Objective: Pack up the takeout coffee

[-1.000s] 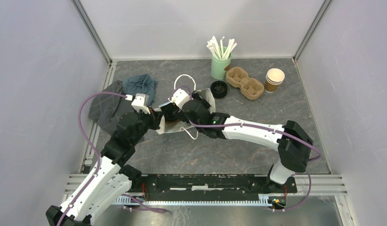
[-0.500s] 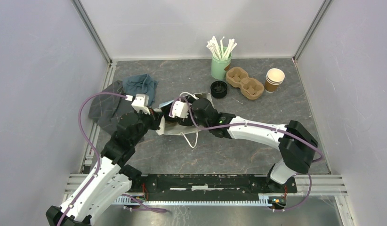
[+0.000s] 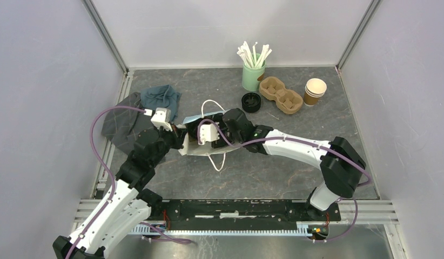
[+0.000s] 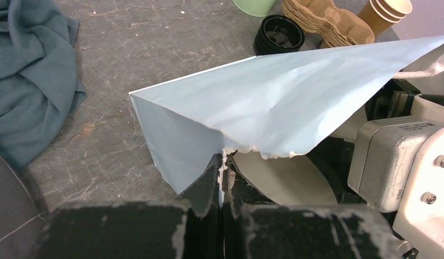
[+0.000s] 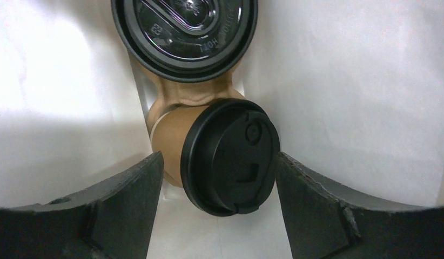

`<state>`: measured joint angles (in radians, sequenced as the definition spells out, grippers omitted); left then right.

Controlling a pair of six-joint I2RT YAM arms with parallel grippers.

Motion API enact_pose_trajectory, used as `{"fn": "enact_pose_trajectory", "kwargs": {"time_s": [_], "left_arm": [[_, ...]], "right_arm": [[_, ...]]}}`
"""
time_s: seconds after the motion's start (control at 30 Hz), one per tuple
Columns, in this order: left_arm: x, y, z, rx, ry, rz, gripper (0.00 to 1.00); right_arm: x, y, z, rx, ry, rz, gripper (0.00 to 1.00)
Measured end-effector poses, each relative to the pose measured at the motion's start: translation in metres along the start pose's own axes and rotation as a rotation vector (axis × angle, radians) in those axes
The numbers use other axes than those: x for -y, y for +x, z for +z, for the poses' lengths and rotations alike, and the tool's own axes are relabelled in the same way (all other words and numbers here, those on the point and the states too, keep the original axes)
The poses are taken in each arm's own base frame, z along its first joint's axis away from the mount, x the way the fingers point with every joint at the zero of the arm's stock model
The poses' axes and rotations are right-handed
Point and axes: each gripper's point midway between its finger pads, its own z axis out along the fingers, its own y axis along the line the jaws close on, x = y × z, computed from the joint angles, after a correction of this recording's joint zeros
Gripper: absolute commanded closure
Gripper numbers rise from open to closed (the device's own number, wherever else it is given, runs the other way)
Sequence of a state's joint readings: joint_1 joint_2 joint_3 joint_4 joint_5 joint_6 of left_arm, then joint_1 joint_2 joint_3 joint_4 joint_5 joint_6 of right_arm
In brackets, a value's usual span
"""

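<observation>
A pale blue paper bag with white cord handles stands upright mid-table. My left gripper is shut on the torn edge of the bag's mouth and holds it up. My right gripper is inside the bag, hidden in the top view. It is open. A brown cup with a black lid sits tilted between its fingers; the right finger touches the lid rim and the left finger is apart. A second lidded cup sits behind it. Both are in a brown carrier.
At the back stand a green cup of stirrers, a stack of black lids, brown pulp carriers and lidless brown cups. A blue-grey cloth lies at the left. Grey walls enclose the table.
My right gripper has turned. The bag's rim and handles have shifted. The left arm has held still.
</observation>
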<state>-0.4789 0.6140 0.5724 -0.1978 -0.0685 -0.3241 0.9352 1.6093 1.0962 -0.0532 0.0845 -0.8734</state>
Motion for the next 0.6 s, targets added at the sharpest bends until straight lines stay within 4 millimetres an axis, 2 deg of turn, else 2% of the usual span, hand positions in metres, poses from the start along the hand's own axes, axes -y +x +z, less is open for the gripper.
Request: {"fn": "enact_pose_trajectory", "kwargs": {"time_s": [0.27, 0.6], "left_arm": [[-0.002, 0.000, 0.000, 0.000, -0.011, 0.000, 0.98], [-0.007, 0.002, 0.002, -0.006, -0.037, 0.001, 0.98]], "right_arm": [[-0.019, -0.005, -0.001, 0.023, -0.132, -0.007, 0.37], [-0.043, -0.010, -0.008, 0.041, -0.247, 0.074, 0.45]]}}
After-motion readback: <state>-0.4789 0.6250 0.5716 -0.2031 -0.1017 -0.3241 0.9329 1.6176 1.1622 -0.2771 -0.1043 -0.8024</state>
